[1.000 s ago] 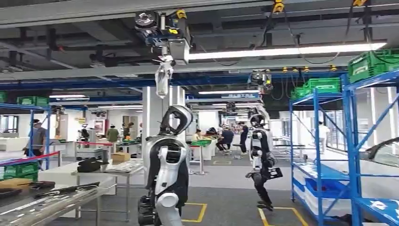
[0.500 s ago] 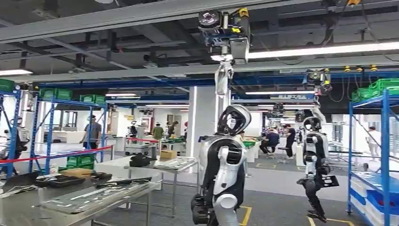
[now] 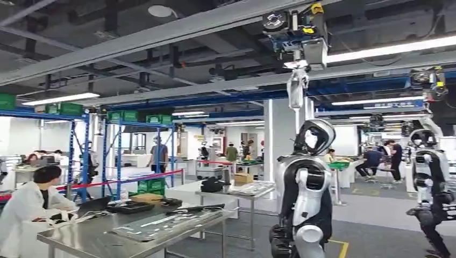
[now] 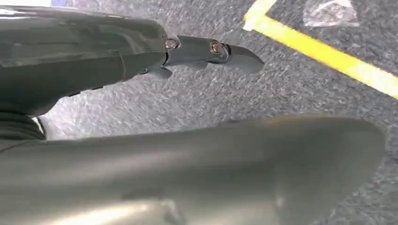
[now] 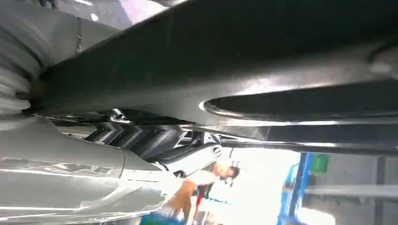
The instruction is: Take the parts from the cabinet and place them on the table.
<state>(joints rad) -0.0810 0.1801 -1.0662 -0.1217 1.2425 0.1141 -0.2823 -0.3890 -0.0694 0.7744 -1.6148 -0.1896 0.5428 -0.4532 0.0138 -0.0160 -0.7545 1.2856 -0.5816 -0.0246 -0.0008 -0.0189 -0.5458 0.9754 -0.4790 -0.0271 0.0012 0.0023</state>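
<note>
**Carrying the part, table in sight**

Your right hand (image 5: 141,154) looks clamped on a big dark part (image 5: 263,75); left hand (image 4: 141,61) hangs, fingers open and empty. Next: get up to the steel table (image 3: 97,236) and set it down.

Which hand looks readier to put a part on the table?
Right, probably: the right hand seems to grip a dark part; the left hand hangs empty over the floor.
</note>
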